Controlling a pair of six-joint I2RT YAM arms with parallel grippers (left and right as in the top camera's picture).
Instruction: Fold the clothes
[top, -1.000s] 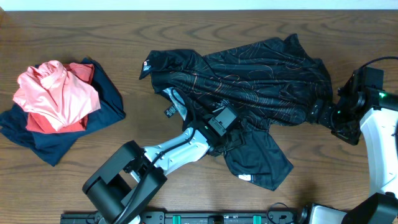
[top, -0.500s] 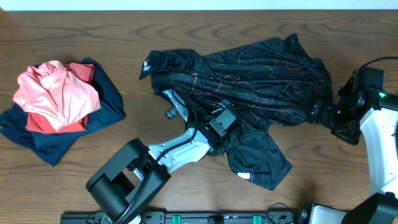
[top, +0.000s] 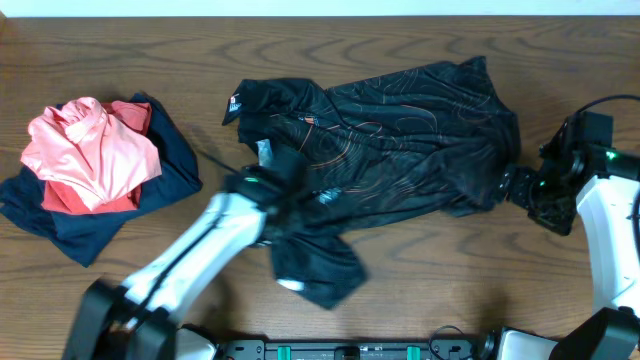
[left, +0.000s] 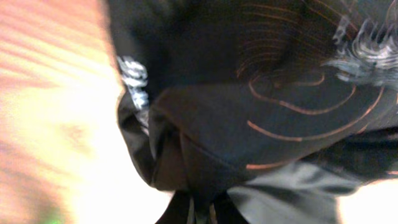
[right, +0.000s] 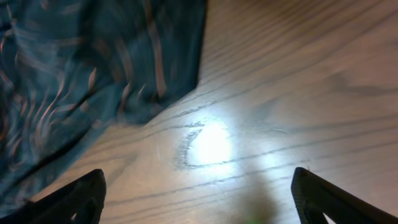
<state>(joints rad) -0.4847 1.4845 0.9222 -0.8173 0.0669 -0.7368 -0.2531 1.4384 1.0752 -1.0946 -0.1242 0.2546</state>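
Brown wood-grain table (top: 100, 60) carries a black jersey (top: 400, 130) spread in a crumpled heap between the two grippers. The left gripper (top: 283, 192), blurred in the overhead view, sits at the jersey's near edge, and its wrist camera shows the cloth (left: 267, 124) bunching into folds that run straight down into its closed fingers, so it is pinching the jersey. A loose flap of the jersey hangs just below that gripper. The right gripper (top: 515, 185) rests at the jersey's opposite end with its fingers (right: 74, 199) spread wide and only bare wood between them; the cloth edge (right: 93, 62) lies just ahead of it. A pink garment (top: 90, 150) on a navy garment (top: 170, 165) lies well apart from the left gripper.
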